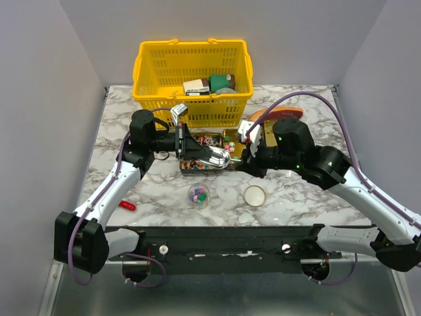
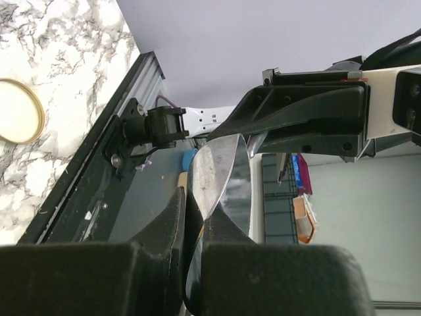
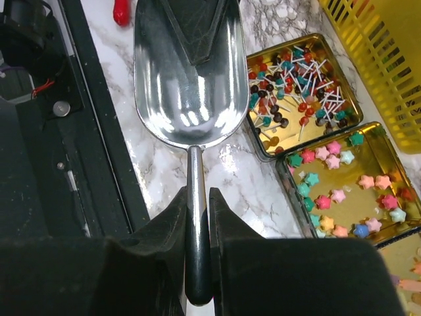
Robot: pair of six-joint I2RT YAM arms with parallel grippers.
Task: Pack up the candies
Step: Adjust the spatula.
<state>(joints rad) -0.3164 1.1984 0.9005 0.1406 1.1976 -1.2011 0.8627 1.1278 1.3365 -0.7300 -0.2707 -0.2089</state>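
Note:
A shiny metal scoop [image 1: 216, 157] hangs between both grippers above the gold tins. My right gripper [image 3: 197, 212] is shut on its handle [image 3: 197, 197]. My left gripper [image 2: 195, 220] is shut on the front rim of its bowl [image 2: 217, 164]. The bowl [image 3: 187, 79] is empty. Below it, one tin [image 3: 302, 85] holds several small stick candies in red, brown and teal. A second tin [image 3: 368, 164] holds pink, green, blue and yellow star candies [image 3: 322, 201]. A small clear cup [image 1: 198, 195] with a few coloured candies stands in front of the tins.
A round cream lid [image 1: 254, 195] lies right of the cup and also shows in the left wrist view [image 2: 16, 110]. A yellow basket [image 1: 158, 99] with boxes stands at the back. A red-orange slab [image 1: 284, 112] lies behind the right arm. A small red object [image 1: 127, 205] lies front left.

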